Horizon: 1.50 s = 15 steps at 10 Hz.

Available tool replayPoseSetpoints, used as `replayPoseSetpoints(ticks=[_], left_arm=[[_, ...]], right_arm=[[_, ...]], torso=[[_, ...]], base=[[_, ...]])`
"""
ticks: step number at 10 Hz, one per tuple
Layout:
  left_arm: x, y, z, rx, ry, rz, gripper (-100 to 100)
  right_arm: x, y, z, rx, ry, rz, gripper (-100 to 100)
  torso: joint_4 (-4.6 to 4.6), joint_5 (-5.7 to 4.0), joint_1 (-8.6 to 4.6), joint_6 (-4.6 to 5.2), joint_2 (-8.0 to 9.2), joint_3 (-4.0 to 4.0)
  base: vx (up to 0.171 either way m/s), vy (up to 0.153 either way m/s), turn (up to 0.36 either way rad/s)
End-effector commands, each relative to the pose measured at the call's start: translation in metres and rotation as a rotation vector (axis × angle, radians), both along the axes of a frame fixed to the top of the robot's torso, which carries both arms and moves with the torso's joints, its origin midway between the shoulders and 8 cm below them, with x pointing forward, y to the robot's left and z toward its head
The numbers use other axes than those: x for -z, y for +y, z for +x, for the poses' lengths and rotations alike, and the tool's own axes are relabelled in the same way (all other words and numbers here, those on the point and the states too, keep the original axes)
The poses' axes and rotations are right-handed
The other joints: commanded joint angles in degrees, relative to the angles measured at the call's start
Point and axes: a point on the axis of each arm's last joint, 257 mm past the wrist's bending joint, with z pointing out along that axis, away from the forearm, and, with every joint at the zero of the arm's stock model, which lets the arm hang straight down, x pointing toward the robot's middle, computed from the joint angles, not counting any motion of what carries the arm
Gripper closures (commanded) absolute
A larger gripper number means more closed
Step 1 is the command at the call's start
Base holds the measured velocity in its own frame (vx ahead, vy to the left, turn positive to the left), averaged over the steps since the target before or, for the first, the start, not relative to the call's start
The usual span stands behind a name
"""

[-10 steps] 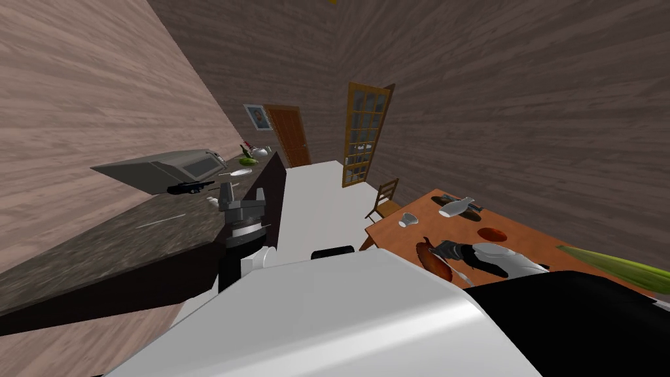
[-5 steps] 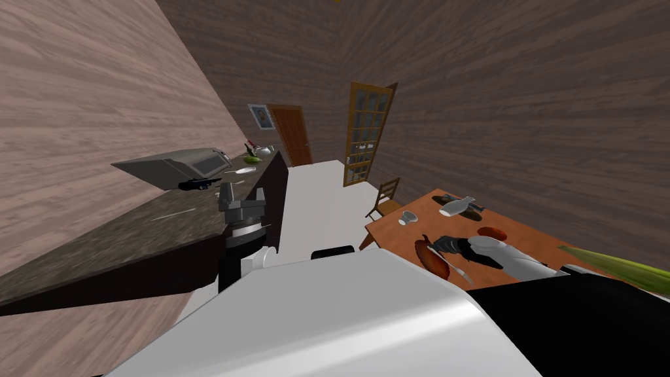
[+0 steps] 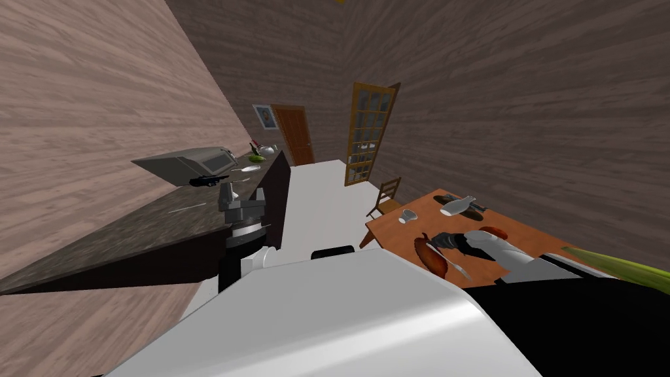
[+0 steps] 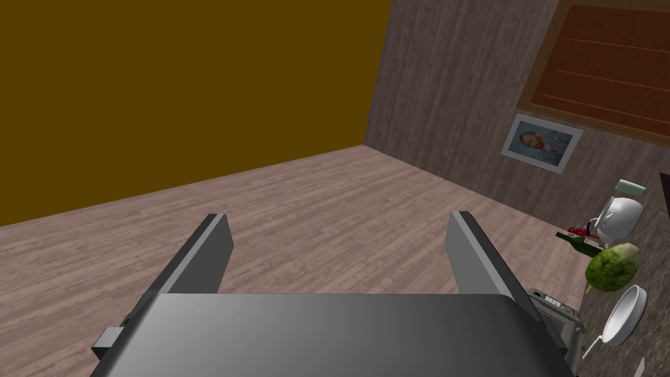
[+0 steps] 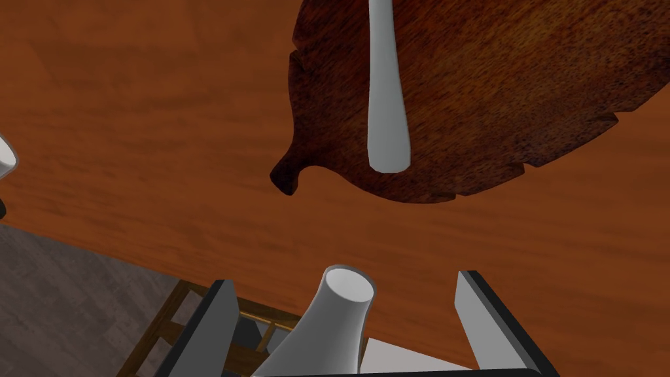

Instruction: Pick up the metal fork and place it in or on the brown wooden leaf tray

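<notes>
Bearing surface, table (image 5: 131,131): orange-brown wood, on the robot's right.
Leaf tray (image 5: 523,98): dark brown, grainy, notched rim, flat on the table.
Left gripper (image 4: 339,219): 2 fingers parted, empty, by the dark counter (image 3: 131,235).
Right gripper (image 5: 343,281): 2 fingers spread, clasping nothing, just short of the tray; a white vessel (image 5: 327,340) shows between them, unpinched.
Fork (image 5: 387,98): handle lying on the tray; probably light, stiff, slippery; pinch across the narrow handle; pale grey, smooth, flaring to a rounded end.

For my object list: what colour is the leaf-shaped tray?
The leaf-shaped tray is mottled dark reddish brown; right wrist view shows it best.
</notes>
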Motion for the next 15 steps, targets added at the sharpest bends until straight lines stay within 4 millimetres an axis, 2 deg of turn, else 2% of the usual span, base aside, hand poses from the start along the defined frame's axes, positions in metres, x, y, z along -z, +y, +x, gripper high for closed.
replayPoseSetpoints(ticks=[1, 2, 3, 6, 7, 10, 11, 15], left_arm=[[0.0, 0.0, 0.0, 0.0, 0.0, 0.0, 0], [0.0, 0.0, 0.0, 0.0, 0.0, 0.0, 0], [0.0, 0.0, 0.0, 0.0, 0.0, 0.0, 0], [0.0, 0.0, 0.0, 0.0, 0.0, 0.0, 0], [0.0, 0.0, 0.0, 0.0, 0.0, 0.0, 0], [0.0, 0.0, 0.0, 0.0, 0.0, 0.0, 0], [0.0, 0.0, 0.0, 0.0, 0.0, 0.0, 0], [0.0, 0.0, 0.0, 0.0, 0.0, 0.0, 0]], right_arm=[[-0.001, -0.001, -0.001, -0.01, 0.021, -0.011, -100], [-0.001, -0.002, -0.003, -0.018, 0.032, -0.018, -100], [-0.008, -0.001, 0.015, 0.025, -0.004, 0.01, -100], [-0.006, -0.006, 0.006, 0.011, 0.043, -0.014, -100], [-0.012, -0.004, 0.023, 0.056, 0.01, 0.016, -100], [-0.011, -0.009, 0.013, 0.045, 0.056, -0.008, -100], [-0.015, -0.005, 0.028, 0.093, 0.025, 0.027, -100], [-0.015, -0.01, 0.019, 0.087, 0.066, 0.004, -100]], torso=[[0.0, 0.0, 0.0, 0.0, 0.0, 0.0], [-0.01, -0.01, -0.06, 0.02, -0.06, -0.03], [-0.03, -0.02, -0.08, 0.0, -0.16, -0.09], [-0.01, -0.01, -0.02, 0.02, -0.06, -0.03], [-0.04, -0.01, -0.06, 0.01, -0.19, -0.11], [-0.01, -0.01, -0.04, 0.02, -0.05, -0.02], [-0.04, -0.02, -0.08, 0.02, -0.18, -0.1], [-0.03, -0.02, -0.09, 0.02, -0.18, -0.1]], base=[[-0.049, 0.0, -0.03], [-0.017, -0.003, -0.012], [-0.097, 0.011, 0.094], [-0.05, 0.012, 0.012], [-0.075, 0.026, 0.073], [-0.055, 0.008, 0.018], [-0.075, 0.022, 0.076], [-0.041, 0.006, 0.012]])
